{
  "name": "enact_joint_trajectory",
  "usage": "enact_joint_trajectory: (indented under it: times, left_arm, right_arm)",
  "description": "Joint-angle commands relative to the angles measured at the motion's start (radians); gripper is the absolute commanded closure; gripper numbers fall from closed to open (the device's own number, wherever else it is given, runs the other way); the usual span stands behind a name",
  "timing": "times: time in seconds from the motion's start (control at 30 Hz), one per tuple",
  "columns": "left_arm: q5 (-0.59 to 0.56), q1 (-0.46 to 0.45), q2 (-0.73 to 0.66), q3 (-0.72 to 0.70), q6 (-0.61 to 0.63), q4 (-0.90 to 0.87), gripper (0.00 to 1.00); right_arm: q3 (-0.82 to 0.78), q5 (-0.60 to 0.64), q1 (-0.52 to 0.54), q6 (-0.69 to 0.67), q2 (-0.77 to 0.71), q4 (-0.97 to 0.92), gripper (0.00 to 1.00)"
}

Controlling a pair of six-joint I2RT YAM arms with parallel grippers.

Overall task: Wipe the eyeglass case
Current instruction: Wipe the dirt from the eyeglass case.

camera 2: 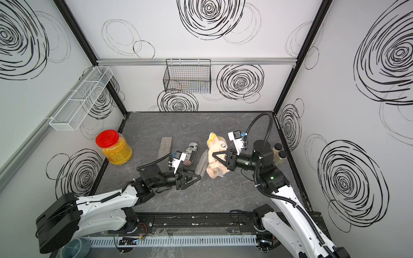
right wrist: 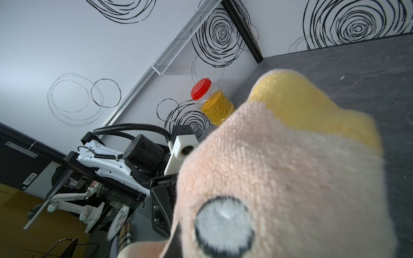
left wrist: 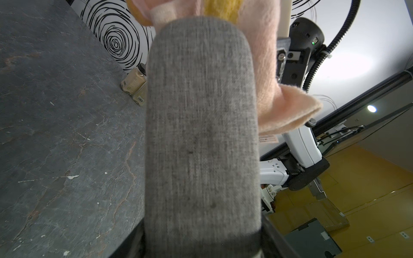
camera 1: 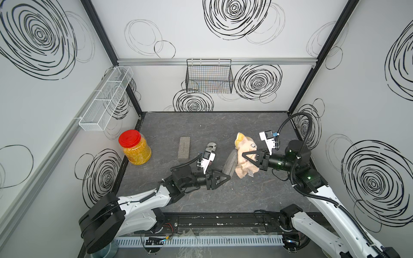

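Observation:
The eyeglass case (camera 1: pixel 231 164) is a grey fabric oval, lifted off the table and tilted. My left gripper (camera 1: pixel 228 177) is shut on its near end. In the left wrist view the case (left wrist: pixel 202 134) fills the middle, with dark fingers (left wrist: pixel 273 240) on either side of it. A pink and yellow plush cloth (camera 1: pixel 244 156) with a stitched eye hangs from my right gripper (camera 1: pixel 244 155), which is shut on it. The cloth (left wrist: pixel 268 67) lies against the case's far end and right side. In the right wrist view the cloth (right wrist: pixel 290 167) hides the jaws.
A red-lidded jar of yellow grains (camera 1: pixel 135 148) stands at the left edge. A grey block (camera 1: pixel 184 147) and a printed can (camera 1: pixel 211 149) lie behind the left arm. Two small bottles (camera 2: pixel 279 153) stand by the right wall. A wire basket (camera 1: pixel 209 76) and a white mesh shelf (camera 1: pixel 107 98) hang on the walls.

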Motion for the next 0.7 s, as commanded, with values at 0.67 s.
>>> enact_joint_trajectory:
  times: [0.67]
  left_arm:
    - [0.086, -0.032, 0.028, 0.043, 0.048, 0.026, 0.41]
  right_arm:
    - [0.038, -0.095, -0.035, 0.085, -0.071, 0.134, 1.0]
